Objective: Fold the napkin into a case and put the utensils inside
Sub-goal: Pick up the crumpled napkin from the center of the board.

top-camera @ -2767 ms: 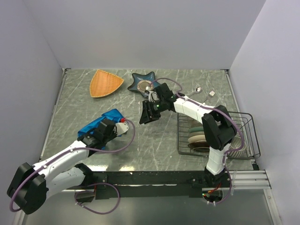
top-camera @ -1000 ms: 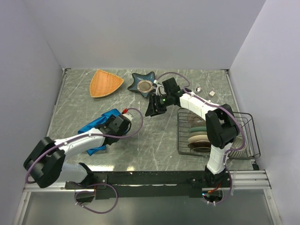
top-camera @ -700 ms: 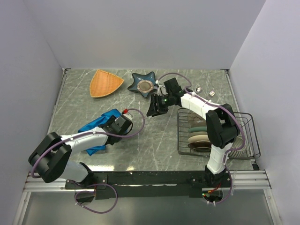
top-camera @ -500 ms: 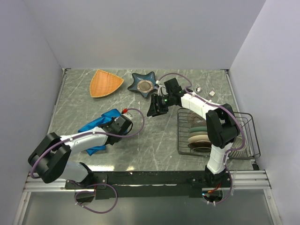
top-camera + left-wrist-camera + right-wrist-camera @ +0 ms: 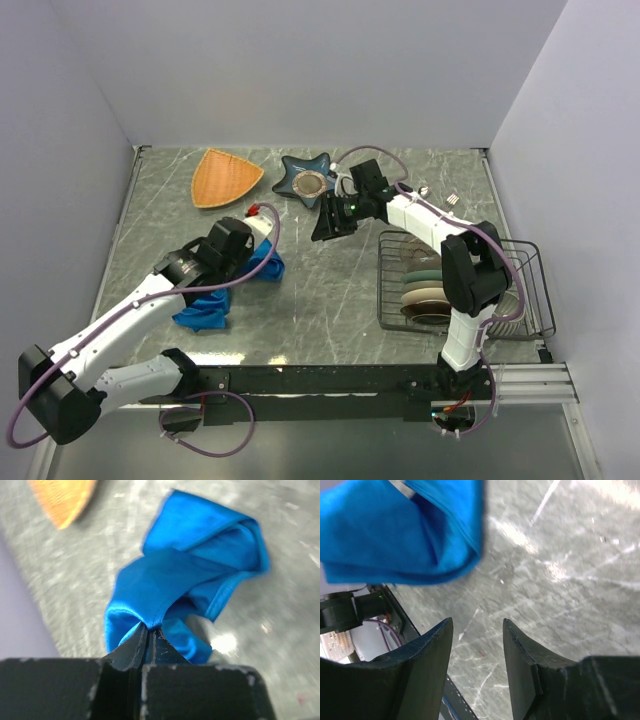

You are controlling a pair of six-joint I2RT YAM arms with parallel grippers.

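Observation:
The napkin (image 5: 205,306) is a bright blue cloth, bunched up at the left of the table, with one part lifted (image 5: 268,263). My left gripper (image 5: 252,266) is shut on a fold of it. In the left wrist view the black jaws (image 5: 148,630) pinch the napkin (image 5: 190,575), which hangs crumpled below them. My right gripper (image 5: 325,224) hovers open over the table's middle, with nothing between its fingers (image 5: 476,625). The napkin (image 5: 400,530) shows at the top left of its view. The spoon (image 5: 423,189) and fork (image 5: 452,199) lie at the far right. No case is formed.
An orange triangular dish (image 5: 225,177) and a dark star-shaped dish (image 5: 305,178) sit at the back. A wire rack (image 5: 530,300) with plates stands at the right, near the right arm. The orange dish (image 5: 62,497) also shows at the top left of the left wrist view.
My left gripper has shut on the napkin and risen, pulling part of the cloth up and to the right. The right gripper has hardly moved.

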